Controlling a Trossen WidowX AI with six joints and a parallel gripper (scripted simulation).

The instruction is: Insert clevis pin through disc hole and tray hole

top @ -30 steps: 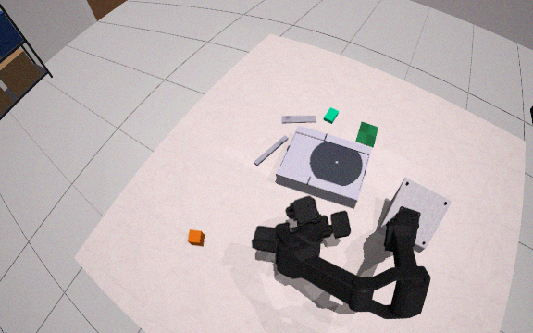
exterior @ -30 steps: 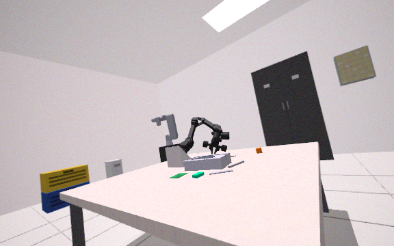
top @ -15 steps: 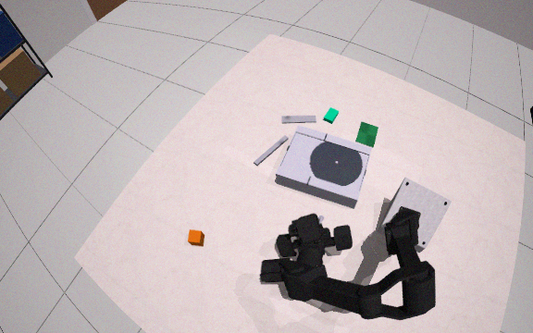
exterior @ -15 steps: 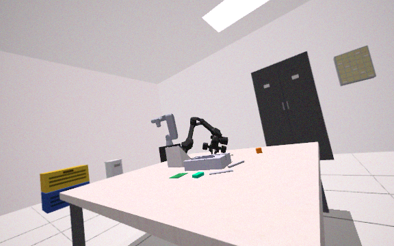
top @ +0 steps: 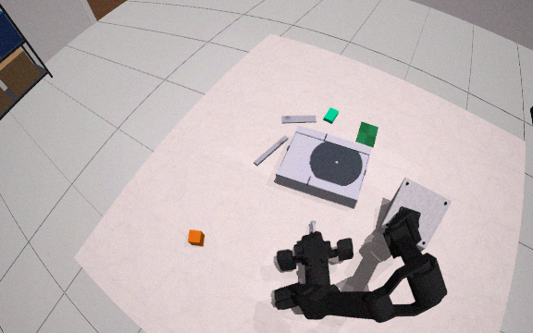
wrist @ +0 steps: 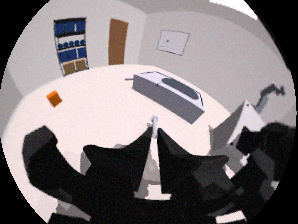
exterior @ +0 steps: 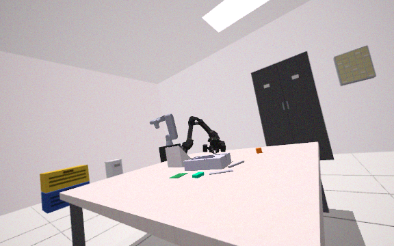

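In the top view, the rimmed tray [top: 294, 157] [exterior: 204, 165] [wrist: 165, 101] sits on the worktop [top: 155, 208] [exterior: 252, 191] [wrist: 100, 110] with the dark disc [top: 336, 173] [exterior: 204, 157] [wrist: 180, 89] lying inside, towards 3 o'clock, its small centre hole unfilled. The hand [top: 313, 232] [exterior: 215, 152] [wrist: 154, 129] is off the tray's 6 o'clock side, clamped on the steel pin [top: 313, 226] [wrist: 154, 124], whose free end points out towards 12. Bare worktop shows between the pin and the tray's near edge; whether the pin touches the worktop, I cannot tell. Round the tray, one grey bar [top: 270, 150] [exterior: 236, 164] lies near the edge at 10 o'clock, another [top: 299, 119] [exterior: 221, 172] at 11, a small green block [top: 330, 115] [exterior: 198, 175] at 12 and a green square [top: 367, 134] [exterior: 178, 175] just beside the corner at 1. There is wide open room towards 8 o'clock, where an orange cube [top: 195, 237] [exterior: 258, 150] [wrist: 54, 98] sits well apart
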